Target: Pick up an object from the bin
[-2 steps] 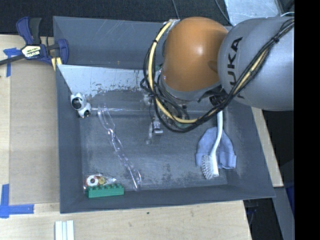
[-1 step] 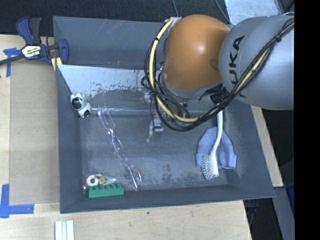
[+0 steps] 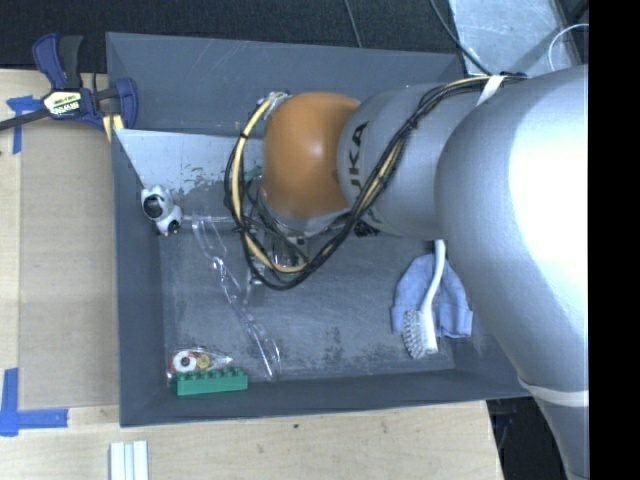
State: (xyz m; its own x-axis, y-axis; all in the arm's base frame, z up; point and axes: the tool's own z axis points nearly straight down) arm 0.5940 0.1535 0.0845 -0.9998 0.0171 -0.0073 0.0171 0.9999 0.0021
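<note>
1. Clear plastic piece point(image 3: 232, 280), thin and see-through, lies left of centre on the floor of the bin point(image 3: 135, 318). Its long axis runs from upper left toward the lower middle of the frame.
2. Pincer point(image 3: 258, 268) hangs under the orange wrist cover point(image 3: 305, 153), just right of the piece's upper end. Cover and cables hide it, so I cannot tell whether it is open or holds anything.
3. Centring on the piece probably calls for a small shift down-left.
4. Well apart: green block point(image 3: 211, 383) at lower left, white brush point(image 3: 424, 313) on blue cloth point(image 3: 455, 308) at right.
</note>
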